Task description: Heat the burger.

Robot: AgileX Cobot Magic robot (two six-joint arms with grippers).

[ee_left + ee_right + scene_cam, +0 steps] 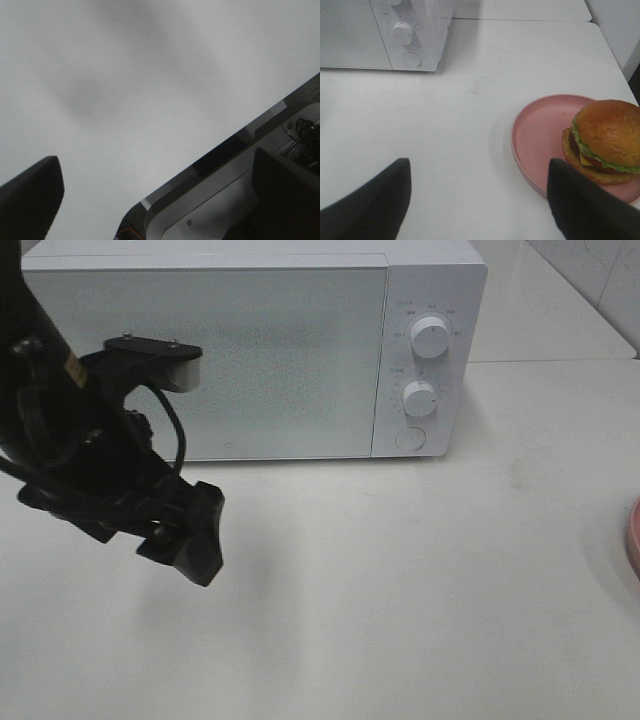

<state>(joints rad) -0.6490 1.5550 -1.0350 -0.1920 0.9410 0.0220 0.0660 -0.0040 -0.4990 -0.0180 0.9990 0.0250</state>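
The burger (607,137), with a glossy brown bun, green lettuce and a dark patty, sits on a pink plate (540,130) in the right wrist view. My right gripper (479,167) hovers open over the bare table just beside the plate, its dark fingers (370,205) wide apart and empty. In the exterior view only the plate's rim (634,538) shows at the right edge; the burger is out of that view. My left gripper (190,535) hangs in front of the microwave's left side. It is open (157,165), with nothing between its fingers (30,200).
A white microwave (250,350) stands at the back of the white table (400,590), door shut, with two knobs (430,337) and a round button (410,438) on its right panel. It also appears in the right wrist view as the microwave (385,30).
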